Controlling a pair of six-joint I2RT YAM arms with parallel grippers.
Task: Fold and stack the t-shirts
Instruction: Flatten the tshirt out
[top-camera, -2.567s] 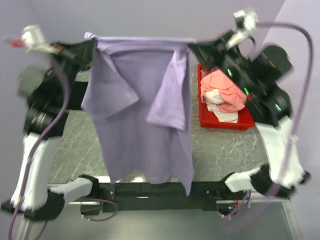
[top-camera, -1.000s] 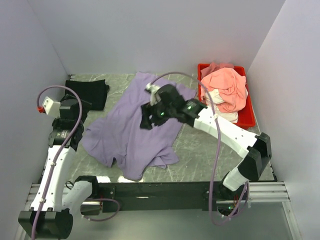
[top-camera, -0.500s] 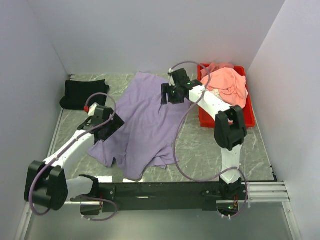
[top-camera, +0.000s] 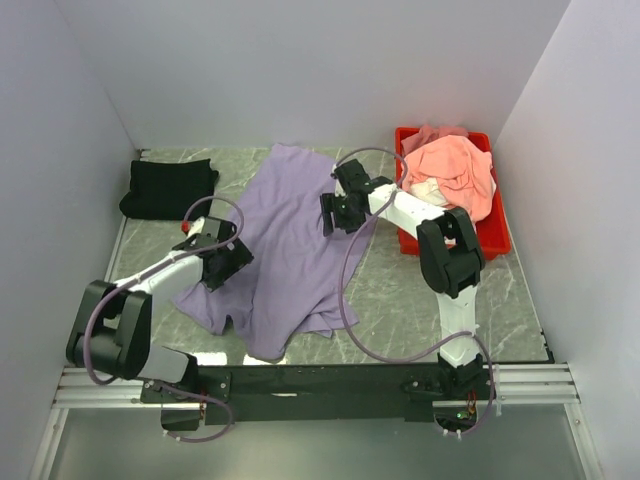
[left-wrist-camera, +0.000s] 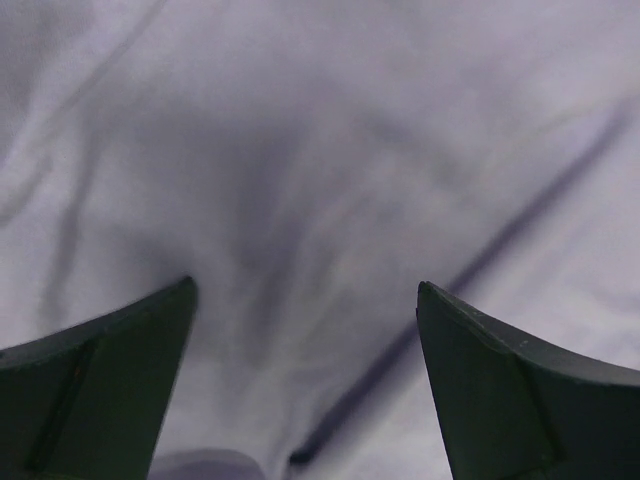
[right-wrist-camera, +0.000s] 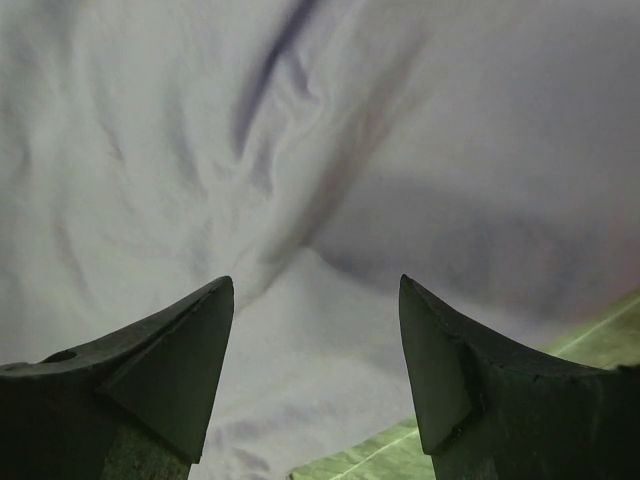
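Two grippers, both over the purple shirt (top-camera: 290, 240), which lies spread and wrinkled on the table (top-camera: 430, 300). Left gripper (left-wrist-camera: 303, 295): jaws wide, nothing between them, low over the shirt's left part; contact with the cloth cannot be told. Right gripper (right-wrist-camera: 316, 290): jaws apart, empty, near the shirt's right edge, bare table just past the cloth. Black shirt (top-camera: 168, 187) folded in the far left corner. Pink shirt (top-camera: 455, 165) heaped in the red tray (top-camera: 497, 243), white shirt (top-camera: 430, 190) partly under it.
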